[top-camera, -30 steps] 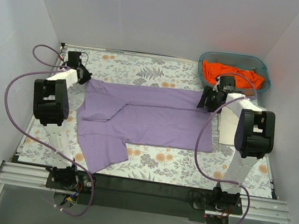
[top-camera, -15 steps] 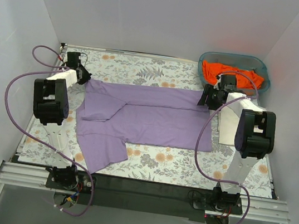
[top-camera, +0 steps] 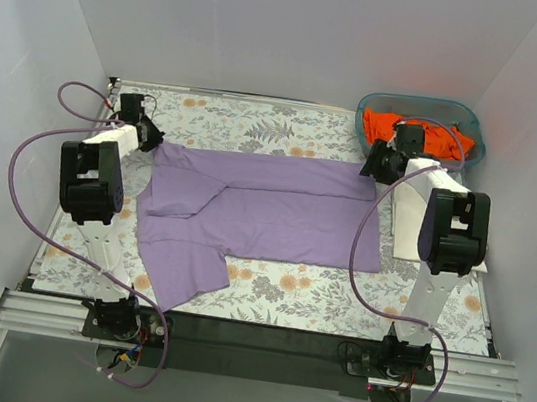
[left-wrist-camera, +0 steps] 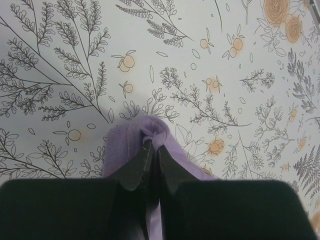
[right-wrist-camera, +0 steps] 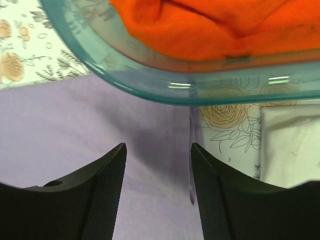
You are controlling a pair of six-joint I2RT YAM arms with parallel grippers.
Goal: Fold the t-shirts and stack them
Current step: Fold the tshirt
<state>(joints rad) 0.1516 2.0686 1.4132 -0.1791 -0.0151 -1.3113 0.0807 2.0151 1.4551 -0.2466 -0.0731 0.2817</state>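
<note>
left arm: stretched to the far-left corner of the desk (top-camera: pixel 260 124), wrist low
left fingers (left-wrist-camera: pixel 136 167): closed tight, pinching a bunched edge of the lavender t-shirt (top-camera: pixel 268 206)
right arm: reached to the far-right corner, beside the teal basket (right-wrist-camera: pixel 165 87)
right fingers (right-wrist-camera: pixel 102 195): spread wide, gripping nothing, over lavender cloth
lavender t-shirt: flat across desk centre, 1 sleeve toward near-left corner
orange t-shirt (top-camera: pixel 420 135): in basket
cream t-shirt (right-wrist-camera: pixel 290 140): by right edge

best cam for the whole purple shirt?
Top external: almost the whole purple shirt, spread on the tablecloth. Left wrist shows a corner pinched in the left fingers; right wrist, a flat patch under the open right fingers.
</note>
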